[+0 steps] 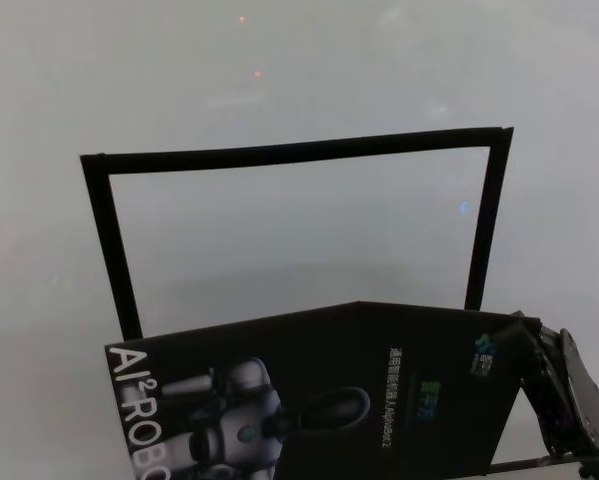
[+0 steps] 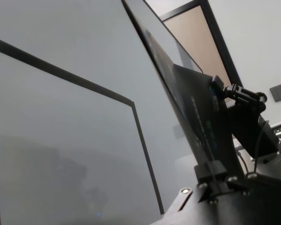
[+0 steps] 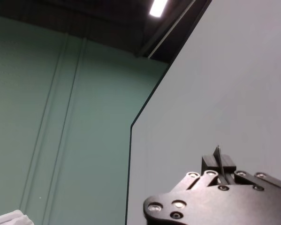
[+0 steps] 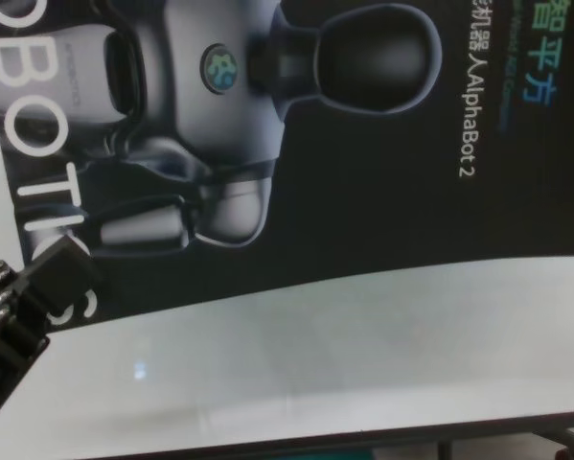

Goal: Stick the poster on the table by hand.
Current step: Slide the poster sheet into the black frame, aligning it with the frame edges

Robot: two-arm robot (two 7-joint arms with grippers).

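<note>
Left gripper (image 4: 71,264): nearest the body, at the poster's near-left corner; jaws closed on the sheet's edge, one black finger lying over the printed face beside the white letters in the chest view.
Left gripper, own wrist view (image 2: 215,176): the sheet's edge runs into the black clamp block; the jaws pinch it there.
Poster (image 1: 319,395): black glossy sheet, held off the table between the two grippers and tilted, its far edge raised to a peak; printed face toward the head camera.
Print: grey-white robot figure (image 4: 205,125) just beyond the left jaws; "AlphaBot 2" text (image 4: 464,115) farther toward the right gripper; white letters (image 1: 139,420) along the left-hand edge.
Right gripper (image 1: 534,345): at the poster's far-right corner, black linkage reaching in from the right; jaws closed on that corner.
Right gripper, own wrist view (image 3: 218,164): a thin dark sheet edge stands between the two pads, clamped; the white table fills the space past the jaws.
Table (image 1: 299,80): white, glossy, under and beyond the poster.
Black frame (image 1: 294,153): rectangular outline flat on the table, beyond both grippers; the poster's far edge overlaps its near side.
</note>
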